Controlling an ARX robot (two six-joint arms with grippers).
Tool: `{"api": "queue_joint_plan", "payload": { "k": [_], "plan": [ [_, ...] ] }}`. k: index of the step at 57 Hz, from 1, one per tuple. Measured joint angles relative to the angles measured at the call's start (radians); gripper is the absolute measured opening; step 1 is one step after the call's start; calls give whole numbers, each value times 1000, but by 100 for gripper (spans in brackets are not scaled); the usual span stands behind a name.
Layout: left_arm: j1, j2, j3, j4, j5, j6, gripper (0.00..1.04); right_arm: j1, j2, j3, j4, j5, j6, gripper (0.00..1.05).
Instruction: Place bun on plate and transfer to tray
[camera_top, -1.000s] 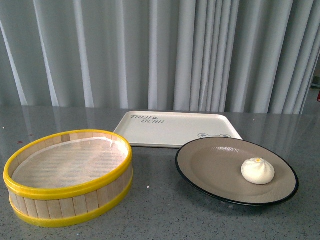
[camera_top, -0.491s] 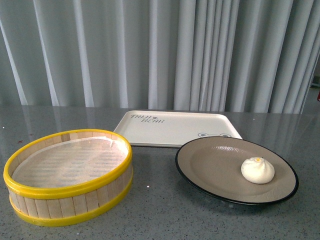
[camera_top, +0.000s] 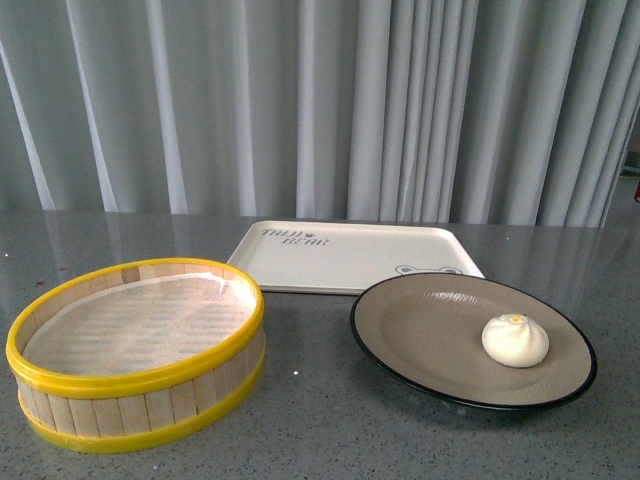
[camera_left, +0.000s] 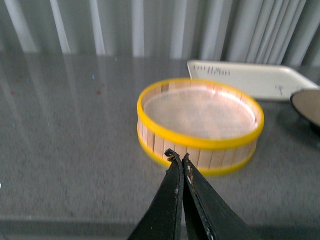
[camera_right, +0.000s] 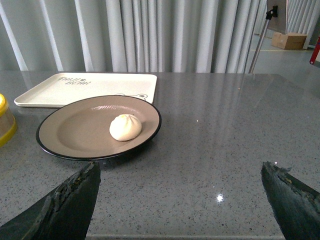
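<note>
Plate (camera_top: 430, 330) with bun (camera_top: 515, 341): right side of counter (camera_top: 320, 420), ahead and to the left of right gripper (camera_right: 180, 170), spread wide, empty. Tray (camera_top: 350, 258) just behind. Left gripper (camera_left: 179, 159) pinched closed, farther.

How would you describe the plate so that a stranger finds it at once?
On the grey table, look right of the yellow-rimmed steamer basket, in front of the white tray. The plate is round, taupe with a black rim, and alone holds a bun.
</note>
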Motion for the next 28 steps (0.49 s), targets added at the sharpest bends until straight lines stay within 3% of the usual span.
{"api": "queue_joint_plan", "payload": {
  "k": [16,21,28],
  "plan": [
    [0,-84,0,-61,1,0,4,0,0,0,0,0,0,96],
    [0,-84,0,-61,1,0,18,0,0,0,0,0,0,96],
    [0,-84,0,-61,1,0,49,0,0,0,0,0,0,96]
  ]
}}
